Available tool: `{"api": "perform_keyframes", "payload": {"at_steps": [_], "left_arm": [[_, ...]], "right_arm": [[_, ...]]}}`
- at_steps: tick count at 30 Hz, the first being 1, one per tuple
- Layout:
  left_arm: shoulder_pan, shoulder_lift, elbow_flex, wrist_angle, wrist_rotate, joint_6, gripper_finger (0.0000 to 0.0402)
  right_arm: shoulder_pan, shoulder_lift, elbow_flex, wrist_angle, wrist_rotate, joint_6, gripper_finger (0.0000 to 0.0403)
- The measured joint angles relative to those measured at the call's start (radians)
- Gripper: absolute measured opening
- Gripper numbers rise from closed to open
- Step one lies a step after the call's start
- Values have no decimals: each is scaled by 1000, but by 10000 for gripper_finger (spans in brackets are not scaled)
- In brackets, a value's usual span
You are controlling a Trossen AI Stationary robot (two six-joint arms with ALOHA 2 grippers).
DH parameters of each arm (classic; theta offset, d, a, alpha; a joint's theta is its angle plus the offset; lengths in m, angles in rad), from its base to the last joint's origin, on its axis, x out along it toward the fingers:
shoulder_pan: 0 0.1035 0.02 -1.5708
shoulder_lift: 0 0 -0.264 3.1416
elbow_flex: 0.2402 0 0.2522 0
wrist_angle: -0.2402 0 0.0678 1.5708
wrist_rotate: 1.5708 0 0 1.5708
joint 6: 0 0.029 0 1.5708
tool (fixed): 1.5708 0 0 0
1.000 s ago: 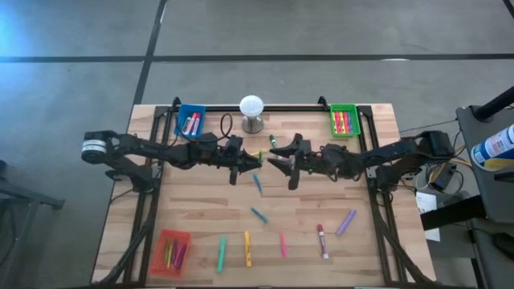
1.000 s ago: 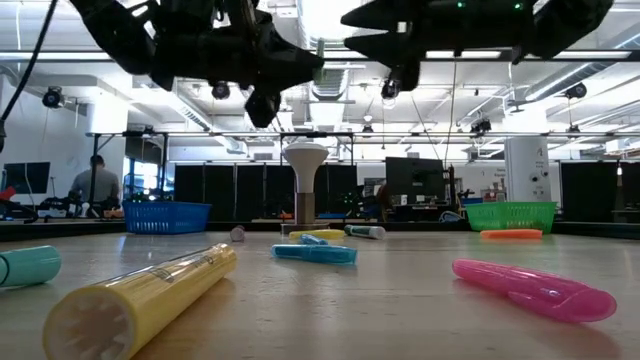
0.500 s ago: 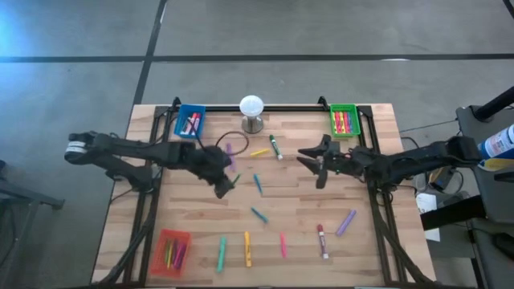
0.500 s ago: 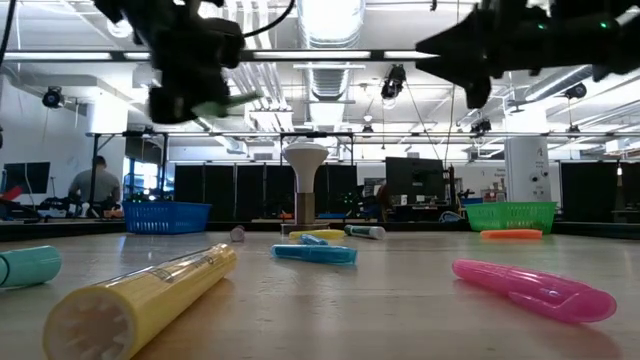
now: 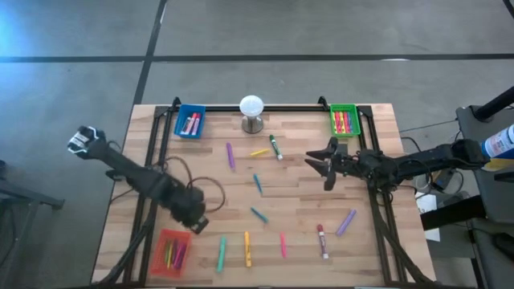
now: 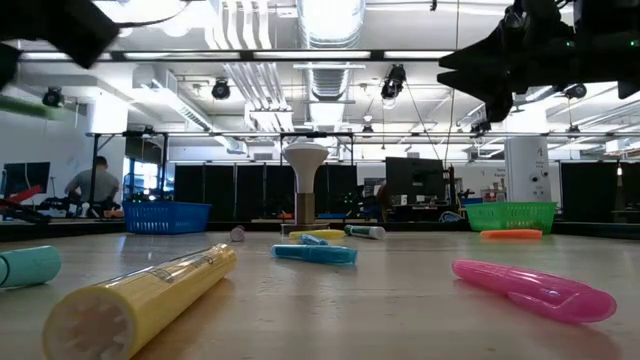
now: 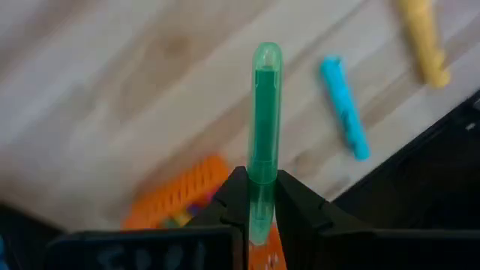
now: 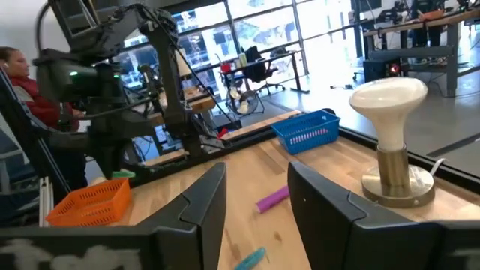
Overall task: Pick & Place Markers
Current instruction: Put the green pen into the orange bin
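My left gripper (image 5: 195, 221) (image 7: 262, 184) hangs over the table's near left, just beside the orange tray (image 5: 171, 247) (image 7: 180, 196), and is shut on a green marker (image 7: 265, 112). My right gripper (image 5: 325, 165) (image 8: 256, 202) hovers open and level at the middle right with nothing between its fingers. Loose markers lie flat on the wood: purple (image 5: 230, 155), yellow (image 5: 259, 152), dark green (image 5: 275, 147), two teal (image 5: 257, 183) (image 5: 259, 214), and a near row of green (image 5: 222, 253), yellow (image 5: 247, 249) and pink (image 5: 283, 245). My left gripper pinches the green marker's rear end (image 7: 262, 174) between its two fingers. The marker lies along the fingers and sticks out well past their tips. The fingers slant steeply down from above. The marker is lifted clear of the table, over the wood next to the orange tray.
A blue tray (image 5: 190, 122) and a green tray (image 5: 344, 121) with markers stand at the far edge, with a white ball on a metal stand (image 5: 251, 112) between them. A red-and-white marker (image 5: 322, 241) and a purple one (image 5: 346, 222) lie near right. A person (image 8: 15, 67) sits beyond the table.
My left gripper has swung from the table's middle toward the near left, over to the orange tray, carrying the green marker and tipping to point steeply down. My right gripper has drawn back from the middle toward the table's right edge, still level.
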Motion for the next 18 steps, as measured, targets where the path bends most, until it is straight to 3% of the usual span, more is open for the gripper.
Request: {"api": "perform_keyframes", "payload": {"at_steps": [10, 18], "left_arm": [[-291, 0, -7, 7, -30, -425, 39], [-345, 30, -9, 21, -35, -556, 42]], "right_arm": [[11, -2, -16, 0, -8, 0, 132], [13, 0, -16, -1, -7, 0, 132]]}}
